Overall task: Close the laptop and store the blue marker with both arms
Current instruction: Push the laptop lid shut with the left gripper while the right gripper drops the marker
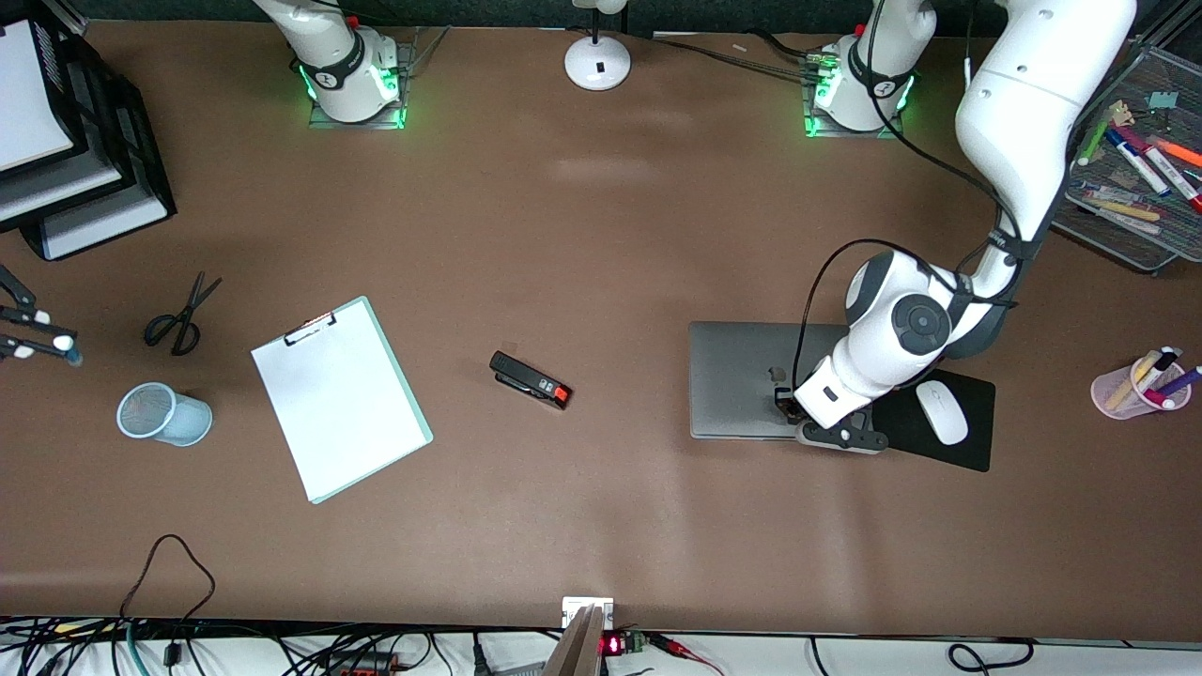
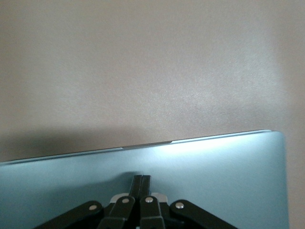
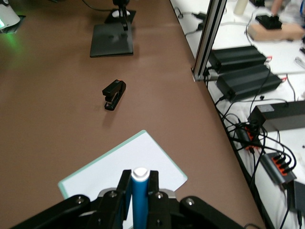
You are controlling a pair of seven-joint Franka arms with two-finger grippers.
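The laptop lies closed on the table, silver lid up with the dark logo showing. My left gripper is shut and empty, with its fingertips just above the lid near the edge nearest the front camera. The left wrist view shows the shut fingers over the lid. My right gripper is over the table's right-arm end, shut on the blue marker, white end outward. The laptop also shows in the right wrist view.
A pale blue mesh cup, scissors and a clipboard lie near my right gripper. A stapler is mid-table. A mouse on a black pad, a pink pen cup and a mesh marker tray sit by the laptop.
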